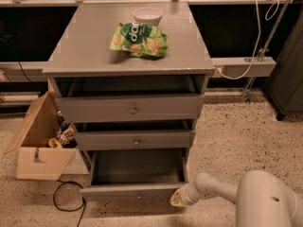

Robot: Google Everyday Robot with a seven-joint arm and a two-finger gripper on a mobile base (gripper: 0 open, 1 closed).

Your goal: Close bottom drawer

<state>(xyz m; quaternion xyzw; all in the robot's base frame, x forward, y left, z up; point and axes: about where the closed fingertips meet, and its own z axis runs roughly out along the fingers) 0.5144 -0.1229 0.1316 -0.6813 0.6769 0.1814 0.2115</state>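
Down near the floor, the gripper (177, 198) sits just beside the right end of the bottom drawer (130, 192), on the end of a pale arm reaching in from the lower right. It is closed, but whether it touches the wood cannot be told. The bottom drawer is pulled well out of the cabinet (85, 51), and its inside looks empty. It is likely a stiff, fairly light wooden box that slides on runners. A flat push on the front panel near the middle would probably send it in straight, whereas a push at the corner might skew it. There are three drawers, with the middle drawer (135, 140) and top drawer (130, 109) both slightly open. One snack bag (138, 39) and one bowl (147, 16) sit on top, and one cardboard box (40, 160) stands at the left.
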